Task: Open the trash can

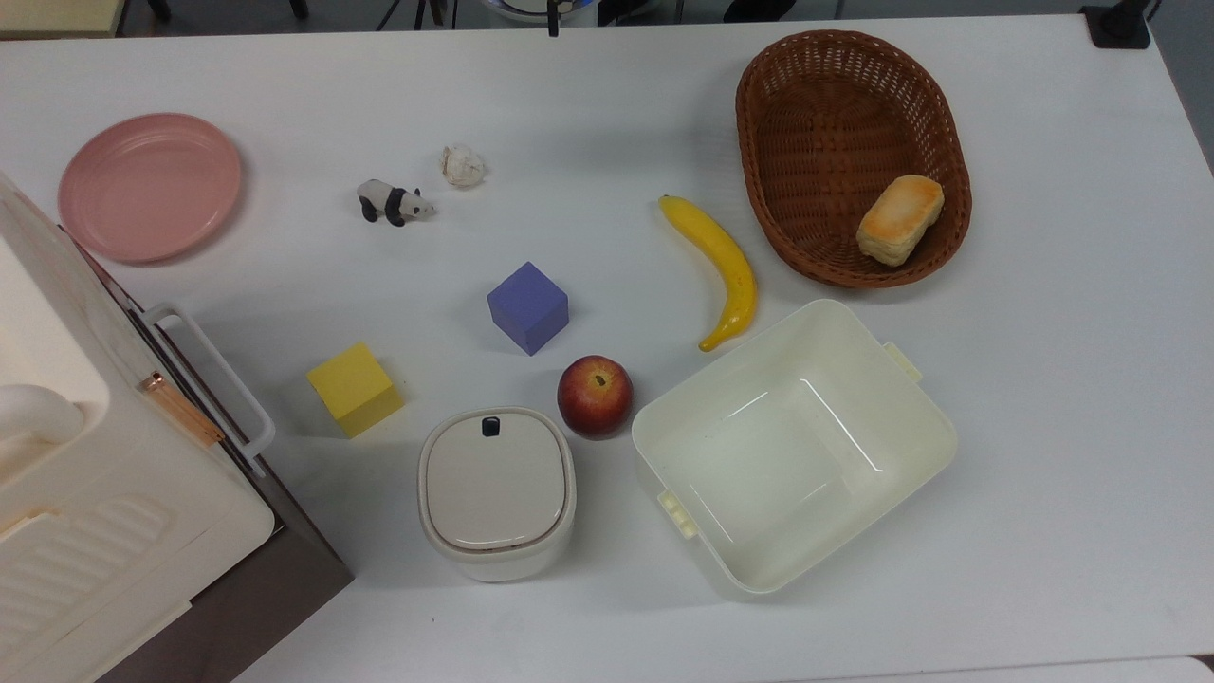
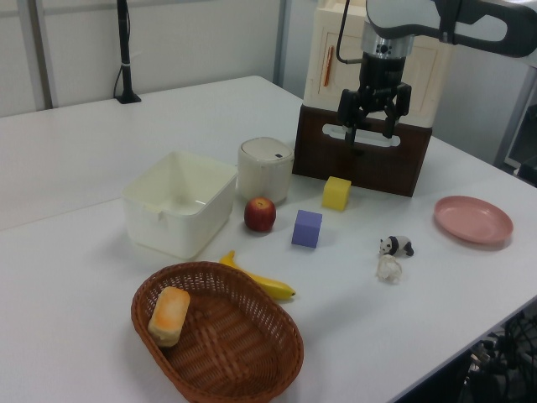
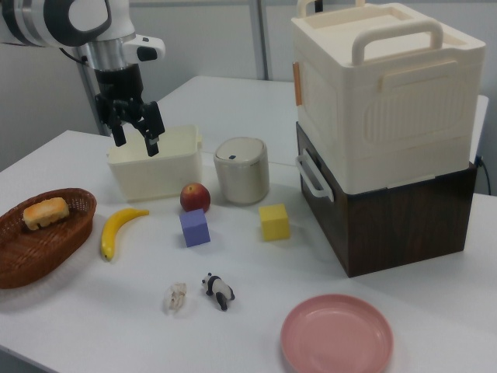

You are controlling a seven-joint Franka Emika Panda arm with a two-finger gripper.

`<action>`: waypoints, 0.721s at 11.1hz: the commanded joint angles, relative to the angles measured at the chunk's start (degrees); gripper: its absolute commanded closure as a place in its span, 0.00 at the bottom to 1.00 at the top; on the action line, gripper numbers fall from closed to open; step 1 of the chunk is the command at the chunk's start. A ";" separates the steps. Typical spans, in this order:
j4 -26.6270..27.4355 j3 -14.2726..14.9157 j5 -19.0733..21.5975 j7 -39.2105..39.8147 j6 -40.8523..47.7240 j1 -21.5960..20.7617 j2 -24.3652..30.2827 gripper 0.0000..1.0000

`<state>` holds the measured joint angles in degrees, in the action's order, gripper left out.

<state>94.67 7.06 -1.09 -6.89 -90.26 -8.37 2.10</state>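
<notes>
Appliance (image 3: 384, 116) sits huge at the right view's right, trash can (image 1: 497, 491) with lid down comes next, just beside the apple (image 1: 595, 396), then the cream tub. Gripper (image 3: 135, 132) hangs above, fingers spread, holding nothing.

- This looks like a robotics lab or test room, not a home.
- A robot arm (image 3: 70, 19) hangs over a plain white table (image 1: 1043, 379), its gripper (image 2: 373, 126) pointing down.
- The table carries an odd mix of test props: a toy panda (image 1: 392, 202), a purple cube (image 1: 527, 306), a yellow cube (image 1: 355, 388), a banana (image 1: 721, 266) and an apple (image 1: 595, 396).
- A black stand (image 2: 126, 59) rises at the table's far edge in the left view, against pale partition walls (image 2: 193, 38).
- Cables (image 2: 503, 361) lie tangled on the floor beside the table in the left view.
</notes>
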 commanded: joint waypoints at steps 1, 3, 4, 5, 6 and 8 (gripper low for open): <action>-0.89 1.38 1.00 1.44 1.93 -1.38 0.27 0.00; 0.85 1.20 1.00 2.92 1.06 -1.56 1.58 0.00; 1.21 1.20 1.00 3.19 1.05 -1.56 1.68 0.00; 1.22 1.11 1.00 3.11 1.05 -1.56 1.59 0.00; 1.22 1.11 1.00 3.02 1.05 -1.47 1.59 0.00; 1.22 1.02 1.00 2.76 1.14 -1.65 1.50 0.00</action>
<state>94.83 7.06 -1.03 -4.95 -90.26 -8.57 2.31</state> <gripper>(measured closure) 0.000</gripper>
